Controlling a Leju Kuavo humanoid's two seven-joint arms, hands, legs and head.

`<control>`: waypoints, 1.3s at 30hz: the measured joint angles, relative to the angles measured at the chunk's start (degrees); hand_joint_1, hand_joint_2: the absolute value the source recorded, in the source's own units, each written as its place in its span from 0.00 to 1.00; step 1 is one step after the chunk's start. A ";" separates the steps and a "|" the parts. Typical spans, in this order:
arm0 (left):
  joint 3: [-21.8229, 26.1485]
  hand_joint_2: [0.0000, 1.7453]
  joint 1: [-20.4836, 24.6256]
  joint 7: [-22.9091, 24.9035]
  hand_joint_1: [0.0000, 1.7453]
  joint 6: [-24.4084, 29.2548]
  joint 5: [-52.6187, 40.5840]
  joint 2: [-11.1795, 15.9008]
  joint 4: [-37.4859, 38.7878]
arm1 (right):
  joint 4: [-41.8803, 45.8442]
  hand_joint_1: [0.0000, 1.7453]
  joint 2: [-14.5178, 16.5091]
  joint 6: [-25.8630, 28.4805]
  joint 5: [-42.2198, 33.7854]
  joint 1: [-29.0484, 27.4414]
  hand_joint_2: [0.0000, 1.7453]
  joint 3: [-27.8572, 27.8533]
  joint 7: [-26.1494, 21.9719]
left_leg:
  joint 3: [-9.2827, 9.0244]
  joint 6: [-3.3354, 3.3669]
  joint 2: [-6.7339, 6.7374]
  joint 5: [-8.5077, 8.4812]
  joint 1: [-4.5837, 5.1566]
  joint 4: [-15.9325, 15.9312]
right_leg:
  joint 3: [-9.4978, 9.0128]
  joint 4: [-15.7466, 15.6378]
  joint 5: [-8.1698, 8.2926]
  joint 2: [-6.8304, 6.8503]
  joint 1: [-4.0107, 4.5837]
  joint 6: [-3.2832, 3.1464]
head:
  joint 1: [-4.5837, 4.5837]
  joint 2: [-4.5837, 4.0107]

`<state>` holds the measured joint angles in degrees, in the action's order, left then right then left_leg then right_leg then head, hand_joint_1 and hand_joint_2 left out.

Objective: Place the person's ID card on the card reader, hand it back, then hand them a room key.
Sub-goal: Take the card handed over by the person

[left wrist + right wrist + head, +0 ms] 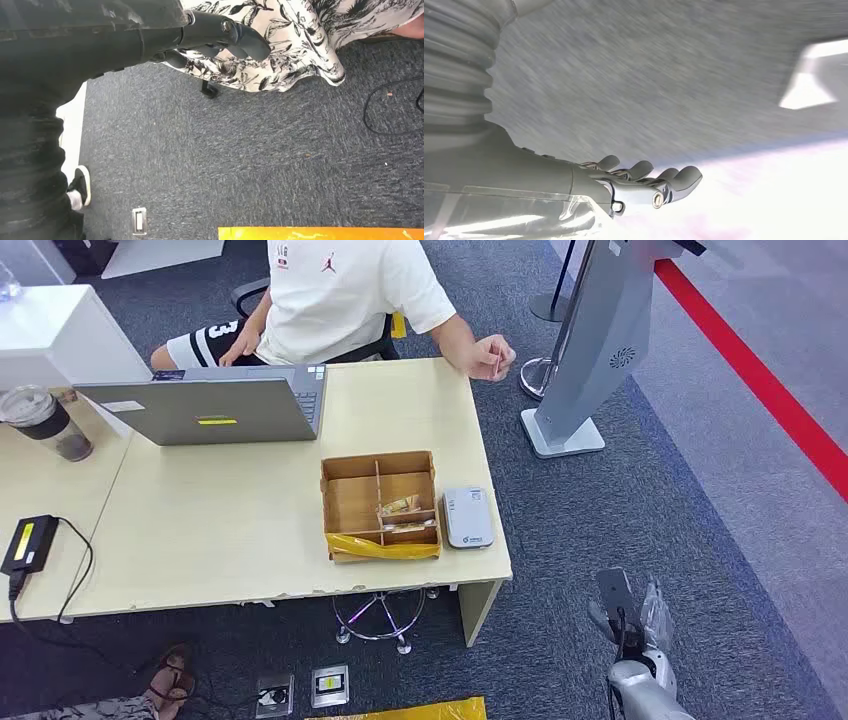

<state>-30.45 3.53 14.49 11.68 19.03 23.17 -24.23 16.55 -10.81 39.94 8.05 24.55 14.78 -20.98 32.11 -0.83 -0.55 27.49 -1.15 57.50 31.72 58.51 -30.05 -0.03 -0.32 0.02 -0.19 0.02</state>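
Beside the desk: the robot stands off the right end of the desk [250, 540], which serves as the landmark throughout.
Far left of desk: a dark tumbler [45, 422] and a black power adapter [28, 543] with its cable.
Left-centre of desk: an open grey laptop [215, 405], with the seated person [340, 295] behind it.
Right part of desk: a brown divided tray [378, 505] holding small packets, likely the room keys, though I cannot tell.
Right edge of desk: the grey card reader [467, 516], lying flat just beside the tray.
Beyond the desk's far right corner: the person's hand [492, 357] holds out a small thing, probably the ID card; too small to be sure.
Right of desk, low: the right hand [632, 612], fingers loosely extended, holding nothing.
Left hand [220, 35]: hangs over the carpet, fingers extended, nothing visibly held.
Step in hand: judged, reaching for the offered card.
How to do it well: raise the right hand toward the person's hand, palm open, pinch the card by its free edge, and wait for release before pulling away.
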 joint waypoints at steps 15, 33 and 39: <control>0.09 1.00 -0.51 0.63 0.00 -0.17 -2.54 -0.74 0.25 | 41.85 0.00 1.07 0.23 23.23 -6.47 1.00 -18.05 15.25 | 0.03 0.03 -0.34 -0.09 0.00 0.01 | -0.03 -0.01 -0.01 0.29 0.00 -0.01 | -0.03 0.00; 0.11 1.00 -0.49 0.76 0.00 -0.07 -3.70 -1.72 0.25 | 84.91 0.00 1.14 0.14 48.23 -7.85 1.00 -10.55 25.32 | 0.02 0.05 -0.30 -0.13 0.00 0.00 | -0.03 -0.01 -0.01 0.19 0.00 -0.01 | -0.03 0.00; 0.11 1.00 -0.41 0.40 0.00 -0.19 -4.61 -2.24 0.25 | 91.41 0.00 1.17 0.07 55.68 -4.95 1.00 -3.06 29.12 | 0.01 0.04 -0.30 -0.14 0.00 -0.01 | -0.04 0.00 -0.01 0.18 0.00 -0.01 | -0.03 0.00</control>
<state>-30.34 3.12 14.89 11.50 14.42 20.93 -23.98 107.96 -9.64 40.01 63.73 19.60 11.71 8.14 32.13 -0.79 -0.85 27.35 -1.15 57.50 31.68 58.51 -30.06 0.15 -0.32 0.01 -0.22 0.02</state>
